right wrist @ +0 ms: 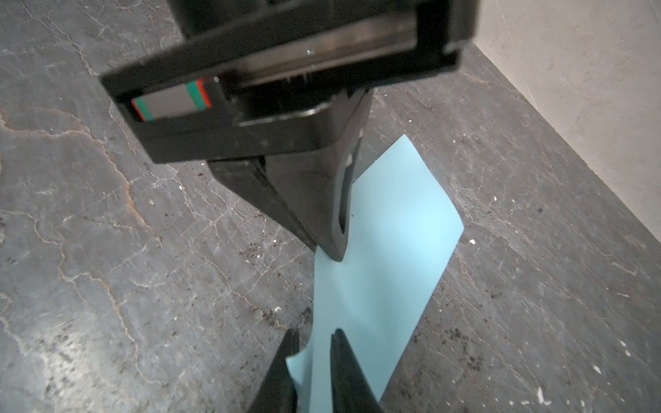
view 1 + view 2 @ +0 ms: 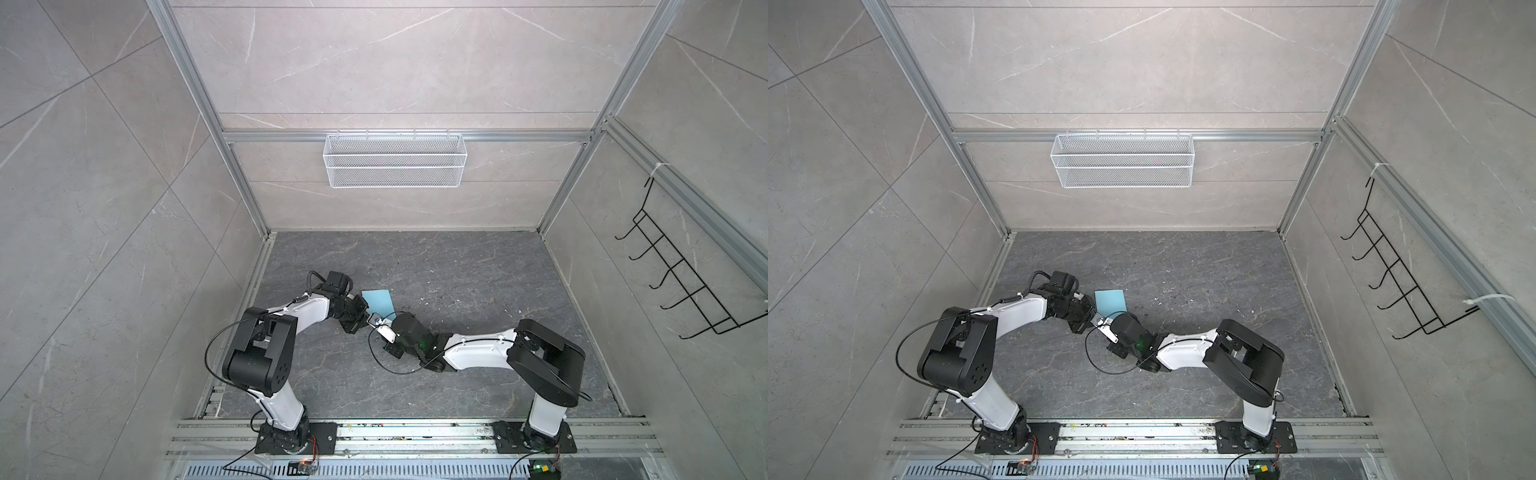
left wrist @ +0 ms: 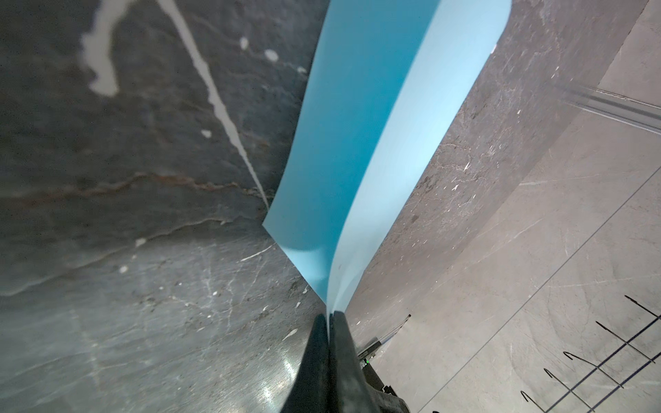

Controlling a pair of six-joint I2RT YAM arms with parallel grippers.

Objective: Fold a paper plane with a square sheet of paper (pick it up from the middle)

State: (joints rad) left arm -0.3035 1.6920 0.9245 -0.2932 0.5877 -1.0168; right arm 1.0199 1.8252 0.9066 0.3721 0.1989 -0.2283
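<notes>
Pale stone-look walls (image 2: 104, 208) in an aluminium frame (image 2: 232, 166) close in a dark grey veined surface (image 2: 478, 291). Two black-and-white arms rise from the rail along the front edge. The left arm (image 2: 274, 332) and the right arm (image 2: 482, 353) both bend inward, so their ends almost meet a little left of the surface's middle. A white wire basket (image 2: 395, 160) hangs on the back wall, and a black wire hook rack (image 2: 681, 286) hangs on the wall past the right edge.

In both top views the square sheet of paper (image 2: 378, 302) (image 2: 1111, 301) sits just behind the two arm ends, about midway between the front and back edges. It looks narrower than a square. From the left wrist, two blue layers (image 3: 339, 143) fan out from one pinched point.

The left fingers (image 3: 329, 321) are clenched tight on the paper's edge, with no gap between them. The right wrist view shows that same black tip (image 1: 338, 255) bearing on the sheet (image 1: 393, 250). The right fingers (image 1: 314, 336) stand slightly apart with a curled corner of the paper running between them. I cannot tell whether they actually pinch it.
</notes>
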